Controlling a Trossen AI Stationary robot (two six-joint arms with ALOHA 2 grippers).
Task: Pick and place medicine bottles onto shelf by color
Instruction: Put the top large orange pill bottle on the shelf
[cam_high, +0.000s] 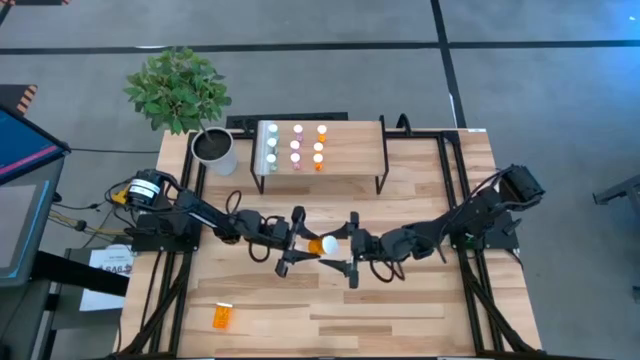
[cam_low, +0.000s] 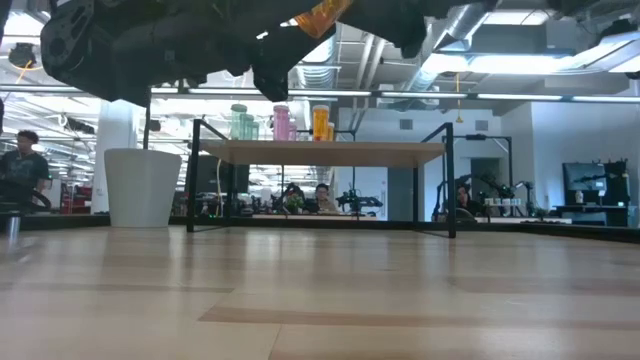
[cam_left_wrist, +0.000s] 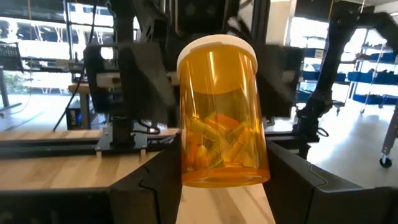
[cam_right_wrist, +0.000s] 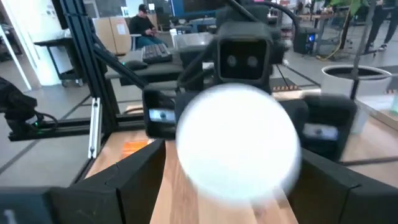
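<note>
Above the desk (cam_high: 400, 300), the left pincer (cam_high: 297, 242) pinches a large orange bottle (cam_high: 323, 245) by its body, white cap pointing at the right pincer (cam_high: 352, 250), whose fingers stand spread to either side of the cap. Beyond both pincers, the shelf (cam_high: 350, 148) carries nine small bottles (cam_high: 295, 146). A second orange bottle (cam_high: 222, 317) lies on the near side of the left pincer, well apart.

- The shelf (cam_high: 350, 145) is set at the tabletop's (cam_high: 420, 310) far edge, centred.
- Nine bottles (cam_high: 295, 146) are stood in three rows on the shelf's left half.
- A pot (cam_high: 214, 150) is placed left of the shelf, at the far left corner.
- One large bottle (cam_high: 322, 244) is held above the tabletop's centre, between the left gripper (cam_high: 292, 240) and the right gripper (cam_high: 353, 247).
- Another bottle (cam_high: 222, 317) is laid near the near left corner.
</note>
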